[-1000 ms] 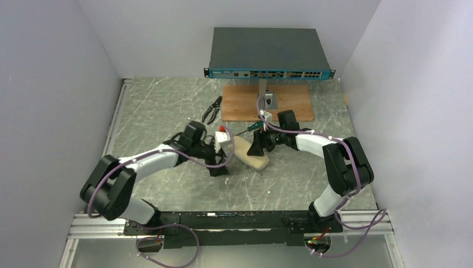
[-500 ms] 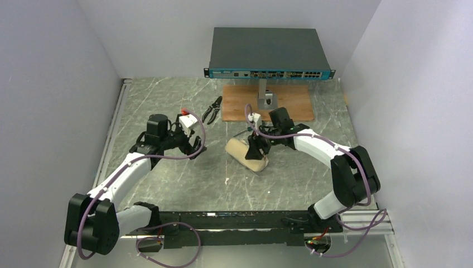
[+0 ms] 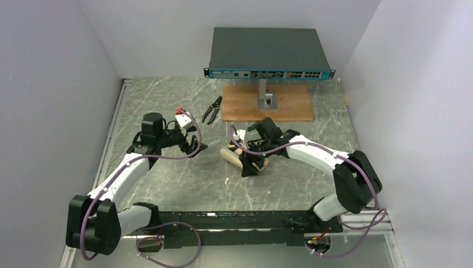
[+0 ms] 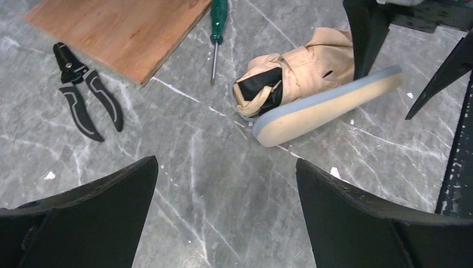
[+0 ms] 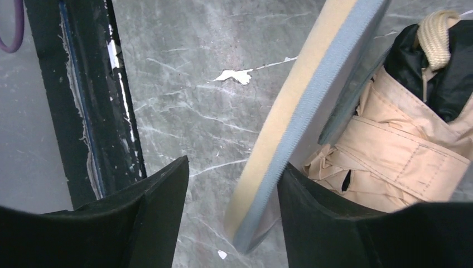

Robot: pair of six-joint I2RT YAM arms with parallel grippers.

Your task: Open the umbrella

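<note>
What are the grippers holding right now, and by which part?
Nothing. The left gripper hangs open, apart; the right gripper straddles the sleeve beside the umbrella, jaws open.

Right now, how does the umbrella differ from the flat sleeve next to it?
The umbrella is bunched and crinkly, strapped shut; the sleeve is flat and smooth. The umbrella shows black lining and a cord loop at one end; the sleeve has a grey-blue edge band. Both are pale beige and touch.

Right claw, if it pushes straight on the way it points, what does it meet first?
Probably the flat sleeve, whose edge sits inside the open right claw; the folded umbrella lies just beside it.
</note>
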